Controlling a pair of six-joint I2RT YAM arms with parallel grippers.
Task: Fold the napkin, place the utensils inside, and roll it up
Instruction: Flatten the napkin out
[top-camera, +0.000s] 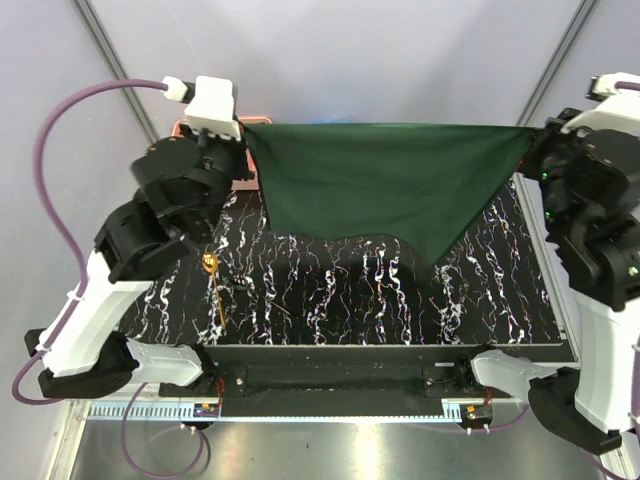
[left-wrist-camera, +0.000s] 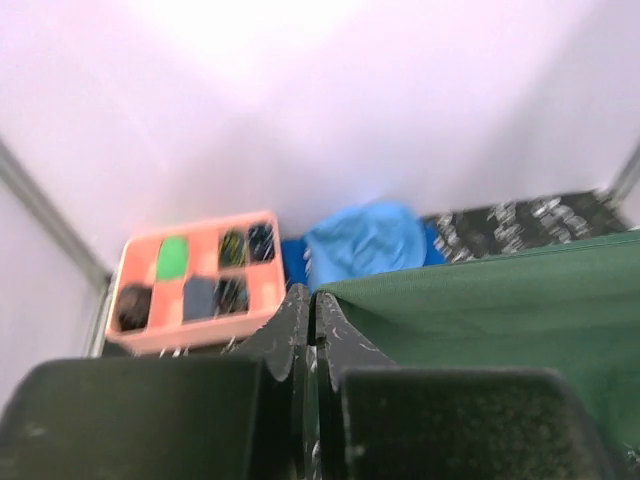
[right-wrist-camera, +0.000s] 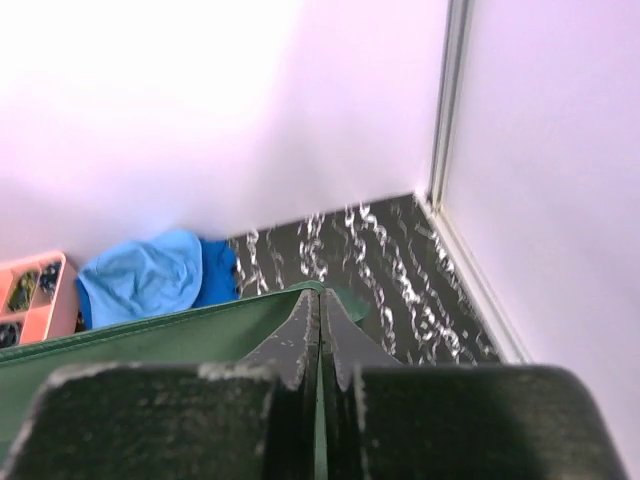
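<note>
- The napkin hangs over the table, stretched between the left gripper at its left corner and the right gripper at its right (each pinches a corner).
- The utensils lie on the table at the near left, before the napkin.
- A tray sits at the far left.
- A cloth lies just right of the tray, behind the napkin.
</note>
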